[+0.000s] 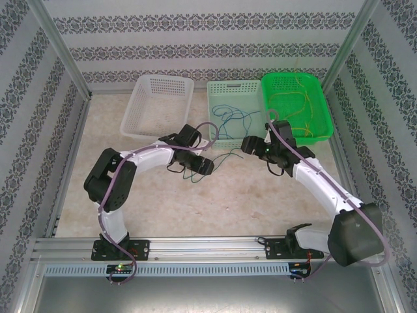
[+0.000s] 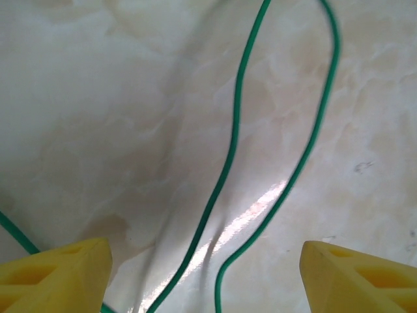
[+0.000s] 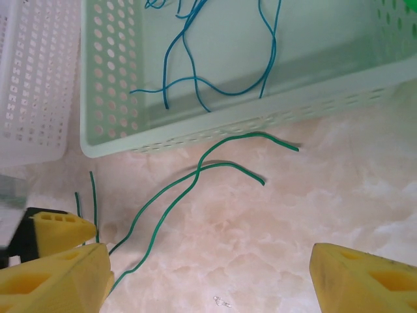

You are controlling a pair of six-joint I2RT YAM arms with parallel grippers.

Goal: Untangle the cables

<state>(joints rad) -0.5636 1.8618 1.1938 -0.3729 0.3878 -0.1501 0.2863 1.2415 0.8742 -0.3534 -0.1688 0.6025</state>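
Top external: your blue cables (image 1: pixel 229 119) and yellow cables (image 1: pixel 294 99) are basketed; green cables (image 3: pixel 197 175) lie loose mid-frame; left gripper (image 2: pixel 203 248) and right gripper (image 3: pixel 208 254) gape wide, empty.

No txt, label, brand or no. could be read in any view. The wallpaper (image 1: pixel 195 26) carried ornamental bands only, no lettering, and a small dark mark (image 2: pixel 362 167) on the bench (image 2: pixel 98 98) was too faint to read as a char.
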